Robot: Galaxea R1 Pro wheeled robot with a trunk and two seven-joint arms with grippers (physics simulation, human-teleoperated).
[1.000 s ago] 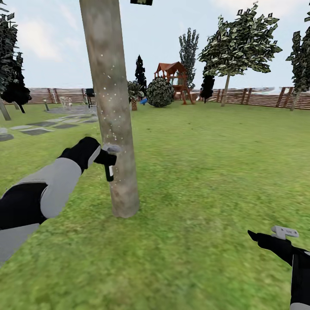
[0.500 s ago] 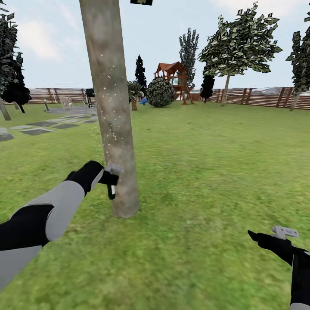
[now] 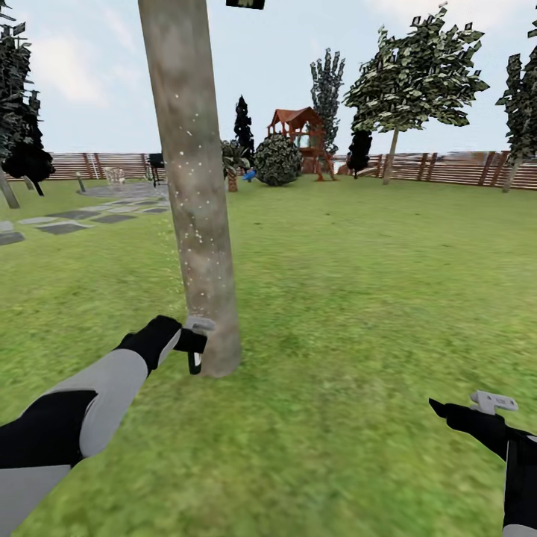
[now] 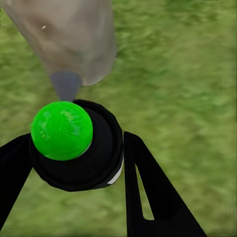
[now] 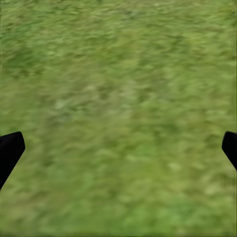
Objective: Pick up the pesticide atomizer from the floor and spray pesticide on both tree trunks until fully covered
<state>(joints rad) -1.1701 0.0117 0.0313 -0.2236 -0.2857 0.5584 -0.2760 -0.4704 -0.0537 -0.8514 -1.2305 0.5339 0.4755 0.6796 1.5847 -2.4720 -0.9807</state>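
The near tree trunk (image 3: 195, 186) runs past the top edge, its canopy cut off.

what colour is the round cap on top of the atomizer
Bright green, on the black pesticide atomizer gripped by the left hand; clearest in the left wrist view.

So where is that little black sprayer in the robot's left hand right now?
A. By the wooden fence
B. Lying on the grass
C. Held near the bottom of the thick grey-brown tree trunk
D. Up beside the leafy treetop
C: the left hand grips the small black sprayer close to the foot of the thick grey-brown tree trunk.
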